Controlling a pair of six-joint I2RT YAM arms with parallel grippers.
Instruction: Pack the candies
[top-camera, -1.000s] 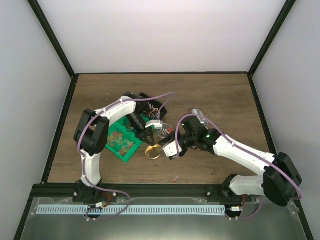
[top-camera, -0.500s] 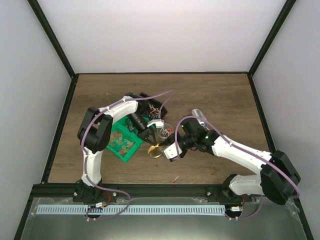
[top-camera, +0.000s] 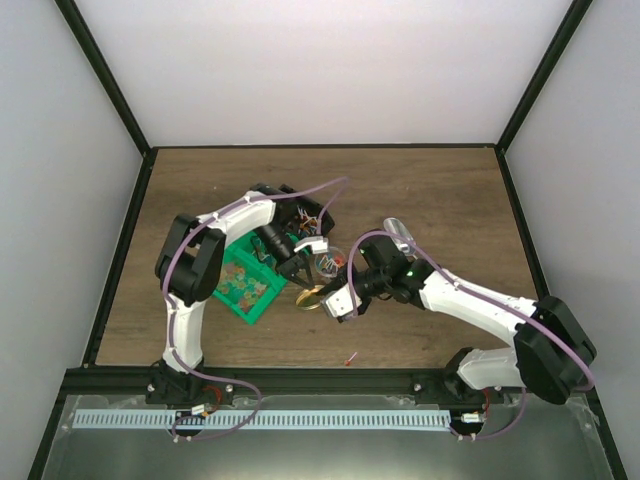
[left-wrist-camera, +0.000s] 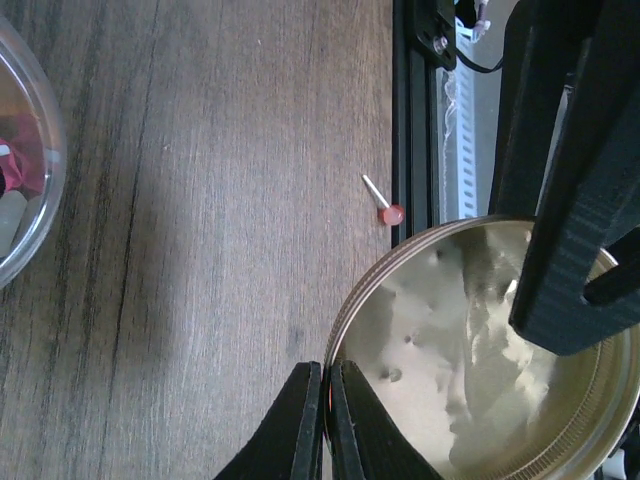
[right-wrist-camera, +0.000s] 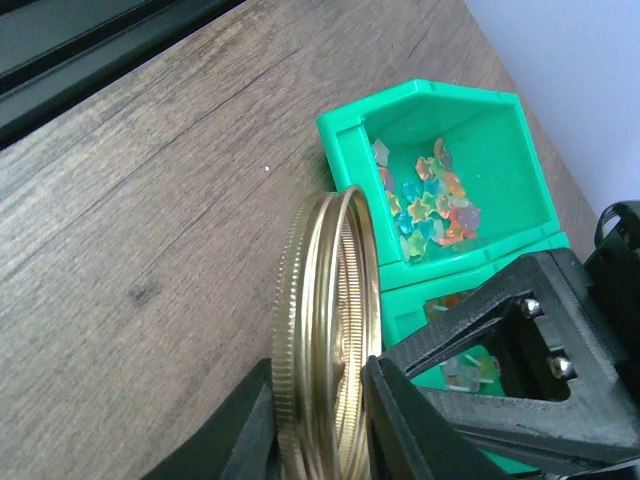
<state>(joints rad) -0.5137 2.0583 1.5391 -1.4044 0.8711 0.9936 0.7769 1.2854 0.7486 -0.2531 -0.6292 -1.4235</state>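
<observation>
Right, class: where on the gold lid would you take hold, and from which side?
Grip the gold lid across its flat faces, coming edge-on from the right as the right gripper does: the lid is a thin disc, and edge-on its narrow profile fits between the jaws. The left gripper pinches only the rim wall, probably a weaker hold.

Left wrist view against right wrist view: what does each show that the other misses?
Only left wrist: a red stick candy lying loose on the wooden table near the black rail, the rim of a clear container, and the hollow inside of the gold lid.
Only right wrist: the green bin with coloured candies in it, and the lid seen edge-on.
Both: the lid above the table, the left pincer pinching its rim, the right pincer closed across its faces.
</observation>
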